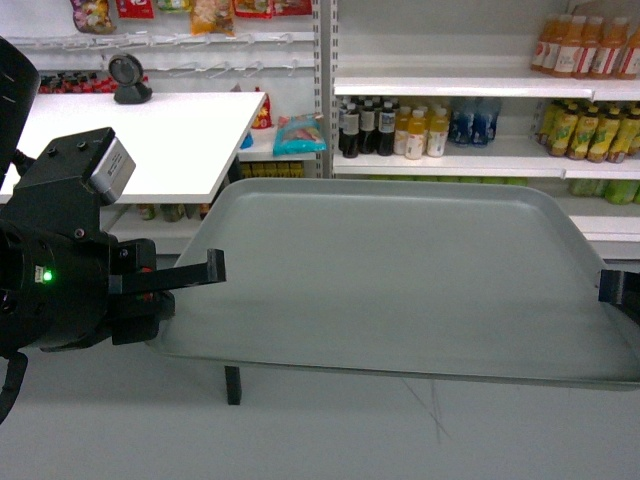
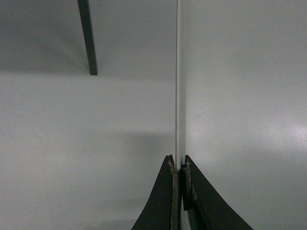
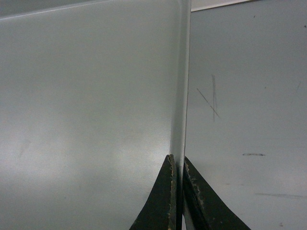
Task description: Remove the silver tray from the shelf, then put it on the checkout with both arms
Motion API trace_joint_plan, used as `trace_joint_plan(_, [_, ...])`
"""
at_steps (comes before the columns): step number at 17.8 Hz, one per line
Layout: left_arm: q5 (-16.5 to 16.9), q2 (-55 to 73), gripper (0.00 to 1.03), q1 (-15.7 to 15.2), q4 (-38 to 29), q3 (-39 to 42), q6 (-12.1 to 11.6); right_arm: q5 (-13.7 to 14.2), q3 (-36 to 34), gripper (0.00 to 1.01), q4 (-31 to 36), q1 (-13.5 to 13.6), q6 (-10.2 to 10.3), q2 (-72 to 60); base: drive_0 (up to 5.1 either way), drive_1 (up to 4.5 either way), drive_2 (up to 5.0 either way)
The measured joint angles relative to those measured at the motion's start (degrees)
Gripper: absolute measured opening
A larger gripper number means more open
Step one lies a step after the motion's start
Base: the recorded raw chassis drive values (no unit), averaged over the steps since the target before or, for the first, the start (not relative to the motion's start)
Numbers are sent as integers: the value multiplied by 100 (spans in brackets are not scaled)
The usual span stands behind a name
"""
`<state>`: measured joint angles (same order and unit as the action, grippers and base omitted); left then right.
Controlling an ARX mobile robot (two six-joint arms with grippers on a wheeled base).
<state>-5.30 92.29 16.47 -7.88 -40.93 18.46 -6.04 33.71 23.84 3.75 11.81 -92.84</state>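
Note:
The silver tray (image 1: 400, 275) hangs level in the air in front of me, held at both short ends. My left gripper (image 1: 205, 268) is shut on its left rim, and my right gripper (image 1: 618, 288) is shut on its right rim at the frame edge. The left wrist view shows the jaws (image 2: 178, 165) pinching the thin rim, with the tray surface (image 2: 240, 120) to the right. In the right wrist view the gripper (image 3: 177, 165) clamps the rim, with the tray (image 3: 86, 120) on the left. The white checkout (image 1: 150, 140) lies at the far left. The shelf (image 1: 440, 165) stands behind the tray.
A black round scanner (image 1: 128, 78) stands on the checkout. Rows of bottles (image 1: 400, 128) fill the shelves behind. A dark upright leg (image 1: 233, 385) shows below the tray's front left edge, over the grey floor (image 1: 400, 440).

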Motion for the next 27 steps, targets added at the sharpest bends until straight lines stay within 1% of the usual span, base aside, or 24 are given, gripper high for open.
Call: trace_joint_plan(27, [-2,0,3,-2,31,2,22,-2,2,4,-15,0,17,-2,-503,238,238])
